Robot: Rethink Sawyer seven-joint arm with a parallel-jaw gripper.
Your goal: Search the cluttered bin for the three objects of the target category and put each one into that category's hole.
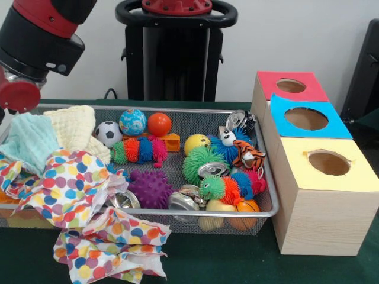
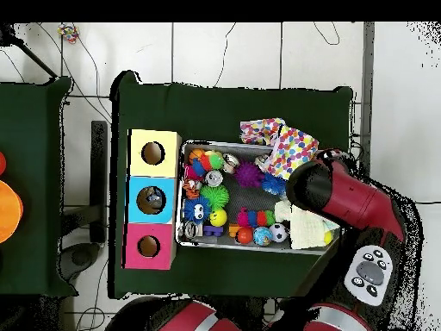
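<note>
The arm [image 1: 35,41] is hanging over the cloth end of the bin [image 1: 269,208]. Its gripper is not showing clearly in either view, so whether the claw is released or clenched cannot be told.

The target category is not stated. Candidates in the bin:
- Balls: soccer ball [image 1: 108,134], globe ball [image 1: 132,122] and orange ball [image 1: 159,124] are sitting along the bin's back wall.
- Cans: one can [image 1: 212,169] is lying at the bin's middle, another [image 1: 183,202] against the front rim.
- Fuzzy caterpillars: one [image 1: 139,150] is lying just in front of the balls.

Three boxes are standing in a row just beside the bin, on the side away from the cloths: yellow box [image 1: 324,195], blue box [image 1: 308,121], red box [image 1: 290,87]. Holes are facing up, probably so that drops can go straight down. In the overhead view something is showing inside the blue hole.

The dotted cloth [image 1: 71,183] is spilling over the bin's front rim onto the table [image 1: 213,260]; the pale cloths [image 1: 53,133] are piled behind it. They may be hiding items.

Room: toys are packed touching, so approach gaps look tight. The back-wall balls seem the easiest to reach. The bin rim is low, and open table is lying in front of it.
</note>
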